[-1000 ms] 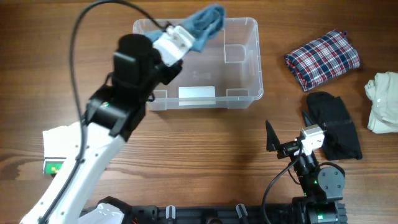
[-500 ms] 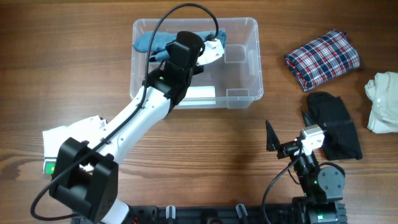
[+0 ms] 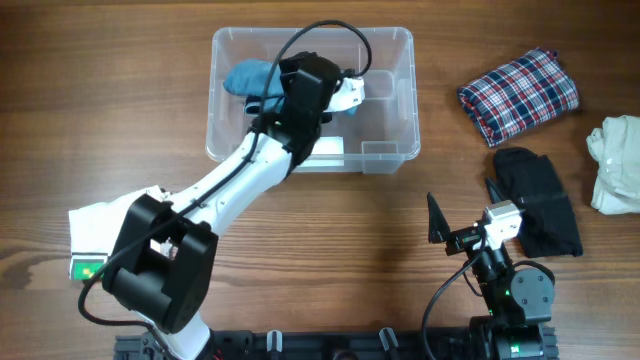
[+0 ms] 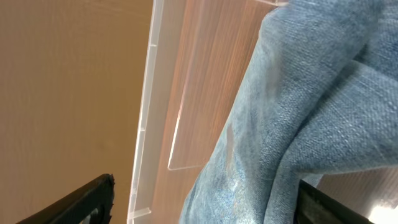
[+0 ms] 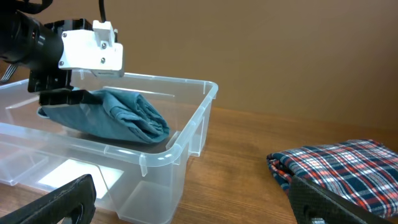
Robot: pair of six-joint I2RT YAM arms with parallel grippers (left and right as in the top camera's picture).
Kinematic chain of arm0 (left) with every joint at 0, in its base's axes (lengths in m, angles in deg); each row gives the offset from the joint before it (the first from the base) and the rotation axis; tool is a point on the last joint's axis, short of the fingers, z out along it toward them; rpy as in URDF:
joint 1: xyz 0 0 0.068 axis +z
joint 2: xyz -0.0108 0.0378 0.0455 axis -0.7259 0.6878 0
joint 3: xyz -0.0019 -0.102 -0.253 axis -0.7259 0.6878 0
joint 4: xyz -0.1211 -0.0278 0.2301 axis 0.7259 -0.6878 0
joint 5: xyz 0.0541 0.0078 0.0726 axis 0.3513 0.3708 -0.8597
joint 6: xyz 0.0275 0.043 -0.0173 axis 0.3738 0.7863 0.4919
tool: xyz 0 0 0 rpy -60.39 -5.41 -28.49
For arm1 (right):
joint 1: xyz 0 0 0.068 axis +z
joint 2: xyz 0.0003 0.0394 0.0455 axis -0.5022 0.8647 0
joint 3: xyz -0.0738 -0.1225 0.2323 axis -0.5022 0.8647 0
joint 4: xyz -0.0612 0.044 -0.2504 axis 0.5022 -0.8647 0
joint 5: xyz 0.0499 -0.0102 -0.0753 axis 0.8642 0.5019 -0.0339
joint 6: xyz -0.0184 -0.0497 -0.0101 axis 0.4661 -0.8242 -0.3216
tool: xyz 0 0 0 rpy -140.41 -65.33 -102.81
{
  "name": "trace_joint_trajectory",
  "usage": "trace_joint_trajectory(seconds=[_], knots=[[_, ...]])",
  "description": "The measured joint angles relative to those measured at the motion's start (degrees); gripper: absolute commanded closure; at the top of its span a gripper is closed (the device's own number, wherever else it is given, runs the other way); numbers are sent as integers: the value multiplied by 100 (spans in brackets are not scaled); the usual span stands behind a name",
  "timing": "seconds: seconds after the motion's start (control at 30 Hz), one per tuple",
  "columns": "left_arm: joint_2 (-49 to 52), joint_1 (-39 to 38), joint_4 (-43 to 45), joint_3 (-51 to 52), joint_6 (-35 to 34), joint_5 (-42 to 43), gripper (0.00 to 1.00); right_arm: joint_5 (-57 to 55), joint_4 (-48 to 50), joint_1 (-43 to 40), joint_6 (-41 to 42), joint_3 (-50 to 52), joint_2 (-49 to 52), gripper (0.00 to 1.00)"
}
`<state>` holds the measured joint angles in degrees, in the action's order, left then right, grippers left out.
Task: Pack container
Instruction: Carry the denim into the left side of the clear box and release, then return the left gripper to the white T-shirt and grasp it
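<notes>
The container (image 3: 408,110) is a clear plastic bin with a white label, standing at the back of the table. A folded blue denim garment (image 3: 246,78) lies inside it at the back left. My left gripper (image 3: 309,75) reaches into the bin right over that garment. In the left wrist view the denim (image 4: 298,112) fills the space between the wide-apart jaws, beside the bin's clear wall (image 4: 146,124). The right wrist view shows the garment (image 5: 118,118) resting low in the bin (image 5: 186,134). My right gripper (image 3: 465,235) stands open near the front, with nothing in it.
Right of the bin lie a folded plaid garment (image 3: 518,92), a black garment (image 3: 540,200) beside the right gripper, and a cream garment (image 3: 618,165) at the table's right edge. A white item with a green label (image 3: 95,235) sits at the front left.
The left arm carried the blue garment from above the bin's back rim down into its back left part, then its jaws opened. The right arm has not moved.
</notes>
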<state>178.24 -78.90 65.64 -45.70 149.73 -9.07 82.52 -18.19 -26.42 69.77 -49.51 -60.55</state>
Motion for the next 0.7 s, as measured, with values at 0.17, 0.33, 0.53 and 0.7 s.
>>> trace_joint_trajectory(seconds=[0.17, 0.33, 0.53, 0.7], knots=[[-94, -586, -466, -24, -907, -721, 9, 0, 0, 0, 2, 0, 0, 0], [-820, -1012, -1386, -55, -2280, -848, 0, 0, 2, 0, 2, 0, 0, 0], [-2031, -551, -3305, -105, -5261, -811, 0, -2, 7, 0, 2, 0, 0, 0], [-3080, 527, -5407, -181, -6765, -76, 0, 0, 4, 0, 0, 0, 0, 0]])
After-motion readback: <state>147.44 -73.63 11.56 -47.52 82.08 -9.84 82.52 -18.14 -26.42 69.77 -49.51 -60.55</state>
